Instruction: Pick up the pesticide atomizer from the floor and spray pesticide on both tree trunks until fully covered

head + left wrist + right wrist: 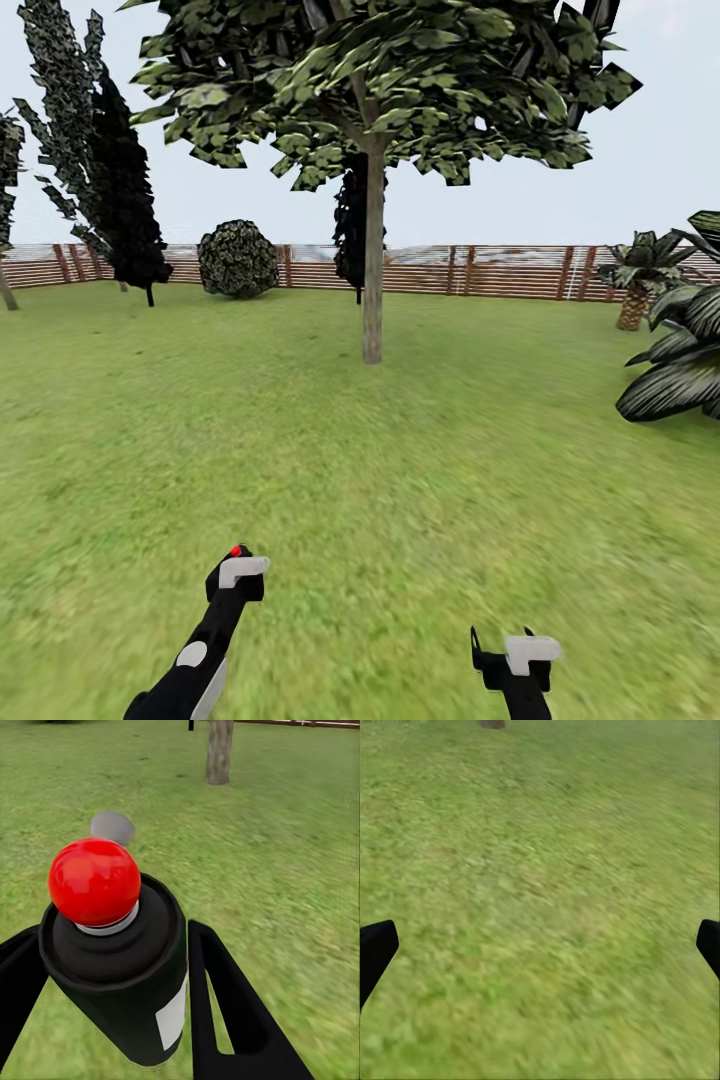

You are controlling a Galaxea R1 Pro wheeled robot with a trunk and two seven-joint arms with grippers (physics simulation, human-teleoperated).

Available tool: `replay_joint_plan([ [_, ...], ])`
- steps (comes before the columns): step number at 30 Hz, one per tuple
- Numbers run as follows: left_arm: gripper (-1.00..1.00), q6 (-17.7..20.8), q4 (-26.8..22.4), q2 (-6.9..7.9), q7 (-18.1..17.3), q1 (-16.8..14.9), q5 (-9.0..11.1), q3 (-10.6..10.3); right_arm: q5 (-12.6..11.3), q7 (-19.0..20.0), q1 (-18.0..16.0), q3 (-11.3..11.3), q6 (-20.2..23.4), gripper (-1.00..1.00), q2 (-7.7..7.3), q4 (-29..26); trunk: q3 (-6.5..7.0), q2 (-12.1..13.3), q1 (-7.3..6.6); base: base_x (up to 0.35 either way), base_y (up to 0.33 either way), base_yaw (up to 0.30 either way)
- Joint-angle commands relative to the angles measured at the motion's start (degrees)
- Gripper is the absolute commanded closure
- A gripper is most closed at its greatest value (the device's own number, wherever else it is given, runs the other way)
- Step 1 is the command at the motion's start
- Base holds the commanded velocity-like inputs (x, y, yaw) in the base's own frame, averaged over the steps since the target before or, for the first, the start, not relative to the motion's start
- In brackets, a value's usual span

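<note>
A tree with a broad green crown stands ahead on the lawn (pixel 380 480), and its straight pale trunk (pixel 372 270) rises bare from the grass. The base of that trunk (pixel 219 750) also appears in the left wrist view. My left gripper (pixel 232 592) is low at the left, shut on the pesticide atomizer (pixel 240 572). Seen from the wrist, the atomizer (pixel 120 975) is a black bottle with a white label and a red ball on top, held between the two black fingers (pixel 225 1012). My right gripper (pixel 505 648) is open over bare grass, its fingertips (pixel 375 952) wide apart.
A brown slat fence (pixel 480 270) closes the far side. Dark narrow conifers (pixel 120 180) and a round bush (pixel 238 260) stand at the back left. Palm-like plants with striped leaves (pixel 680 350) crowd the right edge. Open grass lies between me and the trunk.
</note>
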Motion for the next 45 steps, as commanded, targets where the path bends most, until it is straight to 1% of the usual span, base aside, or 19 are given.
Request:
replay_joint_plan([
  [1,1.00,-0.2,0.0,-0.07,-0.1,-0.1,-0.4,0.4,0.0,-0.6,0.0,0.5,-0.1,-1.00,-0.08,0.0,-0.10,-0.1,0.05,0.350,0.030,0.000],
  [45,1.00,-0.2,0.1,-0.07,-0.1,-0.1,-0.4,0.4,0.0,-0.6,-0.1,0.5,-0.1,-1.00,-0.08,0.0,-0.10,-0.1,0.05,0.350,0.001,0.000],
])
